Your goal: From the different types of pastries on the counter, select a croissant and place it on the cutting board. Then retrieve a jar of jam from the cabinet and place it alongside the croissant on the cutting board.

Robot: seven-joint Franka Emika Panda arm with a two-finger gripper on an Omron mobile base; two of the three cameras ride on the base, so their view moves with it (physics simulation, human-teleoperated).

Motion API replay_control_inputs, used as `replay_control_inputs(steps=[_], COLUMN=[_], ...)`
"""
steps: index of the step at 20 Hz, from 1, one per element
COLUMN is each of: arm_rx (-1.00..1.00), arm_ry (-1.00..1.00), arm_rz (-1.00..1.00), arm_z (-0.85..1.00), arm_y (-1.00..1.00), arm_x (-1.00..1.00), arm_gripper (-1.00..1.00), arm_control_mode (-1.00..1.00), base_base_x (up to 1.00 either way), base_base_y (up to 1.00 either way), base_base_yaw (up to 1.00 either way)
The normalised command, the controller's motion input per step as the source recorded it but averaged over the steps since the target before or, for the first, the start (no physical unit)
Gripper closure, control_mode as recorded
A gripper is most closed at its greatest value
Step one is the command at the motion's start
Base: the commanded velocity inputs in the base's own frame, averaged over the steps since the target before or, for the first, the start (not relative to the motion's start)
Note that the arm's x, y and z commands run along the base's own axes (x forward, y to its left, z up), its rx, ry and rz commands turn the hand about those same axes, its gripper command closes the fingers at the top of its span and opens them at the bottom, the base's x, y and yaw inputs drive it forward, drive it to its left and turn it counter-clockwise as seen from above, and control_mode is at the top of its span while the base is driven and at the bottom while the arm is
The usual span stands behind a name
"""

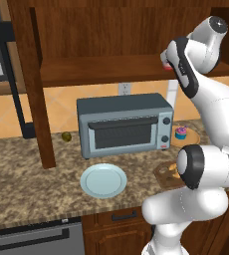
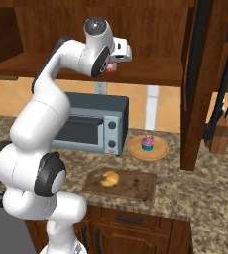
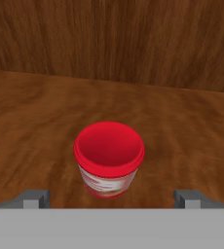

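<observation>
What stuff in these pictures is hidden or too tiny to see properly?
- The jar of jam: the left base view shows just a red sliver behind the arm's wrist.
- The cutting board: the arm's elbow hides most of it in the left base view.
- The small dark thing beside the toaster oven: too small to identify.
- The gripper: the base views don't show whether its fingers reach the jar.
</observation>
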Motion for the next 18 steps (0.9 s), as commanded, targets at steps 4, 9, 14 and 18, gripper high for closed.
replay_control_inputs(steps=[4,9,14,18], arm_rx=[0.04,0.01,0.01,0.00], arm_ry=[0.00,0.00,0.00,0.07], arm_rz=[0.00,0.00,0.00,0.00], arm_z=[-0.21,-0.07,-0.11,-0.35], arm_y=[0.00,0.00,0.01,0.20], arm_x=[0.15,0.35,0.46,0.49], arm_gripper=[-1.00,-1.00,-1.00,1.00], arm_control_mode=[-1.00,-1.00,-1.00,-1.00], base_base_x=[0.00,0.00,0.00,0.00], base_base_y=[0.00,0.00,0.00,0.00], base_base_yaw=[0.00,0.00,0.00,0.00])
